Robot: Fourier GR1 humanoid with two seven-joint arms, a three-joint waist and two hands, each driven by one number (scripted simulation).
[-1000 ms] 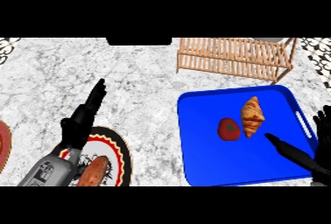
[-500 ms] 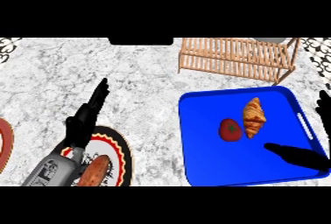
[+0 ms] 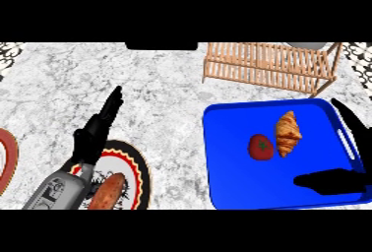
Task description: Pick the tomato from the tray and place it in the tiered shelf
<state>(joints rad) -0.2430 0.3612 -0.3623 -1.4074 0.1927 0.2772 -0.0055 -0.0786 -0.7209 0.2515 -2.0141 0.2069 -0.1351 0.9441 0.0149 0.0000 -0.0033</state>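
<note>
Spread wide, empty, over the tray (image 3: 232, 189): right robot hand (image 3: 341, 183). Straight-fingered, idle, far left: left robot hand (image 3: 91, 140). Up-left of the right thumb, on the tray: tomato (image 3: 261, 146). Probably light, smooth, squashy; best cupped round its middle. Beyond the fingertips: tiered shelf (image 3: 269, 61).

kitchen: marble counter (image 3: 167, 83), wooden tiered shelf (image 3: 269, 66), food on tray (image 3: 232, 187).

Grey-white marbled counter (image 3: 167, 98), black-and-white patterned surface (image 3: 10, 50) at far corners
</note>
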